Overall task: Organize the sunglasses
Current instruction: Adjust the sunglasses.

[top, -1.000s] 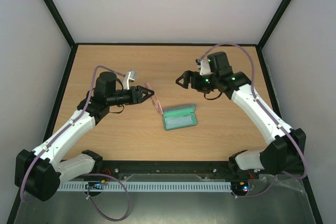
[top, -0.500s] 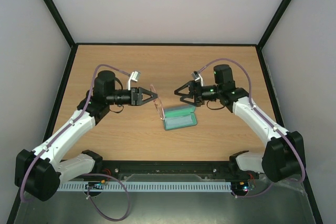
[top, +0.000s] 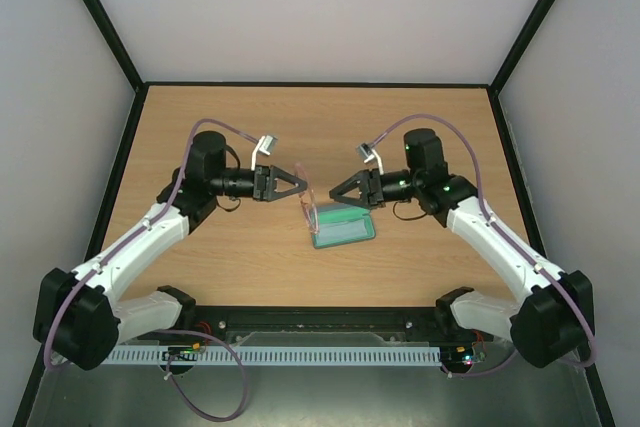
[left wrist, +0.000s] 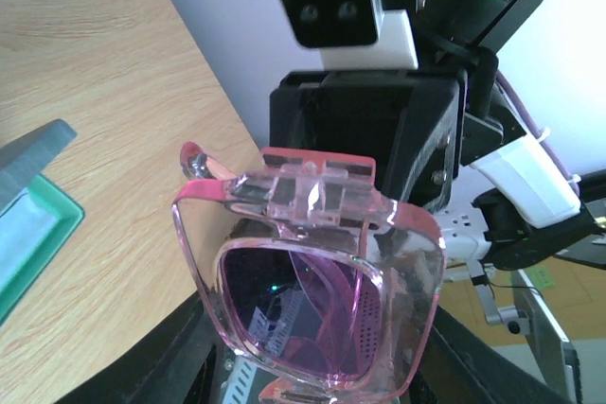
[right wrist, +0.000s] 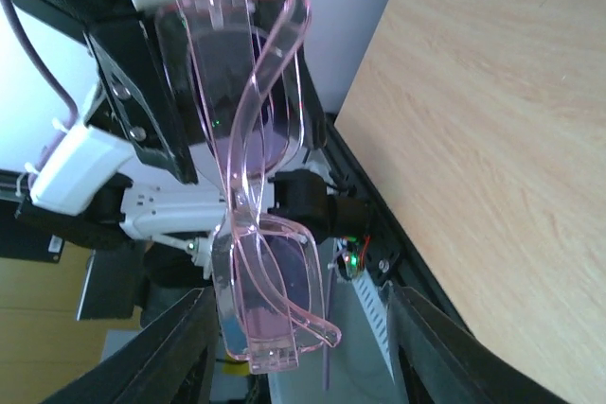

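Top: left end effector (top: 300, 183) pinches sunglasses (top: 308, 209) in the air just above case (top: 345, 227) on counter (top: 250, 117), prob. for a handover. Right end effector (top: 336, 194) is closer than 1 s ago, now just short of the frame.
L wrist: sunglasses (left wrist: 312, 281) clamped, lens facing cam.
R wrist: sunglasses (right wrist: 256, 196) ahead of its open fingers (right wrist: 180, 347); not gripping.

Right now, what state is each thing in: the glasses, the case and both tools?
sunglasses: lifted, held in the air near the case's left end.
case: open, lying flat, green lining facing up.
left tool: shut on the sunglasses.
right tool: open, just short of the sunglasses, no grip visible.
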